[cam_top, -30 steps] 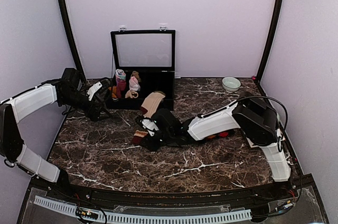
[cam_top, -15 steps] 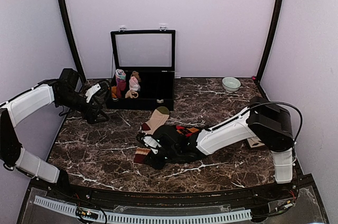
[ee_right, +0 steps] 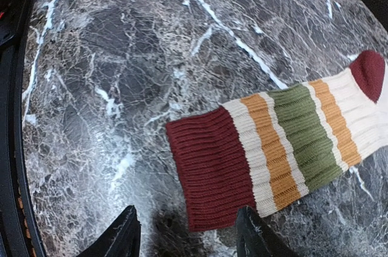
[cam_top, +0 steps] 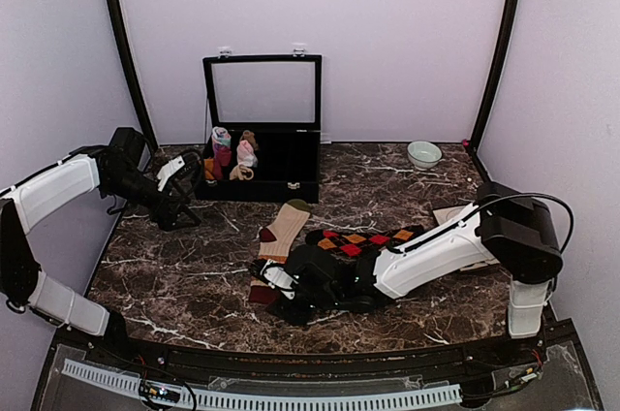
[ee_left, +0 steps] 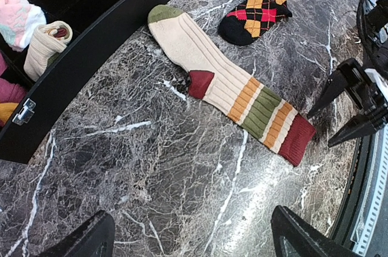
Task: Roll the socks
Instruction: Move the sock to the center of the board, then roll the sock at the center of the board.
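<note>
- My right gripper (ee_right: 188, 236) hovers part-open and empty, just short of the maroon cuff of the striped sock (ee_right: 285, 154).
- That sock lies flat mid-table with the argyle sock (cam_top: 363, 238) near it; I judge neither is rolled yet.
- My left gripper (ee_left: 191, 236) hangs wide and empty.
- The open black box (cam_top: 262, 191) holds small rolls (cam_top: 232, 154) at its left; I cannot see into the bowl (cam_top: 423, 153).

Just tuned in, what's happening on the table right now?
The cream striped sock lies flat and unrolled on the marble table. The right pincer sits low at its maroon cuff end, jaws open, gripping nothing. A black argyle sock lies flat just beyond the right forearm. The left pincer hangs open and empty near the black case. No rolling has started yet.
</note>
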`<state>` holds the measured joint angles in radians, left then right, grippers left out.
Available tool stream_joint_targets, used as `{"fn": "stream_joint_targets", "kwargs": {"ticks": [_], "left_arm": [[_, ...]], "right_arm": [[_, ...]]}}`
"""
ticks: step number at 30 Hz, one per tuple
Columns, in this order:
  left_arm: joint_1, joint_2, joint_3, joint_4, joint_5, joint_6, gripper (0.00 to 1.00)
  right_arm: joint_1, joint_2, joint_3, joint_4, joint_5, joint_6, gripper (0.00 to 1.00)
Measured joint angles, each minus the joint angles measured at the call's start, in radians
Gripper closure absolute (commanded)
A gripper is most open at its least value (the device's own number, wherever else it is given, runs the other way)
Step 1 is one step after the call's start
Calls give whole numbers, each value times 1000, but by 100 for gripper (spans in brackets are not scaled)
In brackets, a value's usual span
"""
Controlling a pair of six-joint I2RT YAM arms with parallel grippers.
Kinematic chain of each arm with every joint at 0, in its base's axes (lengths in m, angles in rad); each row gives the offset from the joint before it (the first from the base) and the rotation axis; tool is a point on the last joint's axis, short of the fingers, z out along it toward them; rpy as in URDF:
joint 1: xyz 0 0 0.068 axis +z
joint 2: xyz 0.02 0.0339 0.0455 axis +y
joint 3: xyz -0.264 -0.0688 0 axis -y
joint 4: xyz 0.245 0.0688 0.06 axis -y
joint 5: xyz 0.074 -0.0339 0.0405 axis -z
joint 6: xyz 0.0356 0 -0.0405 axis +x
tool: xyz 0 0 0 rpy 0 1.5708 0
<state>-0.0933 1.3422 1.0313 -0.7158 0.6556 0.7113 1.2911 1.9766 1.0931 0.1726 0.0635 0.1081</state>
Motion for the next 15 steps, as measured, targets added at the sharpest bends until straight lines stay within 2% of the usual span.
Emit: {"fn": "stream_joint_targets", "kwargs": {"ticks": [15], "left_arm": [[0,39,-16,3,64,55,8]], "right_arm": [[25,45,87,29,29,-216,54]]}}
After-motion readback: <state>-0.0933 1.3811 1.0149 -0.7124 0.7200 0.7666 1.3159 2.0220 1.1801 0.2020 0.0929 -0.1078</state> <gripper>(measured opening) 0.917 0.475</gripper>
